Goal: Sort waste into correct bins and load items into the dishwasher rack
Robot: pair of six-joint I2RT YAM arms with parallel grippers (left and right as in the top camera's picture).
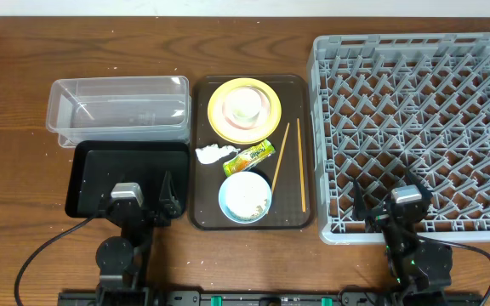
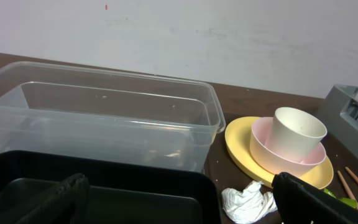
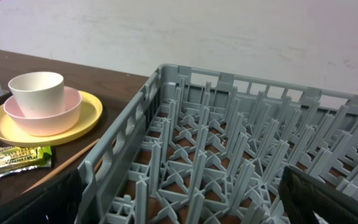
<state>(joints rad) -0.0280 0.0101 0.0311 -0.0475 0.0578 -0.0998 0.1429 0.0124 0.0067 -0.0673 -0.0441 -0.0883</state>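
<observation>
On the brown tray a yellow plate (image 1: 244, 110) holds a pinkish bowl (image 2: 286, 151) with a white cup (image 2: 298, 132) in it. Below lie a crumpled tissue (image 1: 212, 154), a yellow-green wrapper (image 1: 250, 157), a light blue bowl (image 1: 245, 196) with rice grains, and two chopsticks (image 1: 301, 166). The clear tub (image 1: 118, 106) and black tray (image 1: 126, 177) are at left. The grey dishwasher rack (image 1: 415, 127) is at right. My left gripper (image 1: 130, 206) is open and empty over the black tray's near edge. My right gripper (image 1: 404, 207) is open and empty over the rack's front left part.
The dark brown serving tray (image 1: 206, 214) sits between the bins and the rack. A pale wall runs behind the table. Bare wooden tabletop shows at the far left and along the front edge.
</observation>
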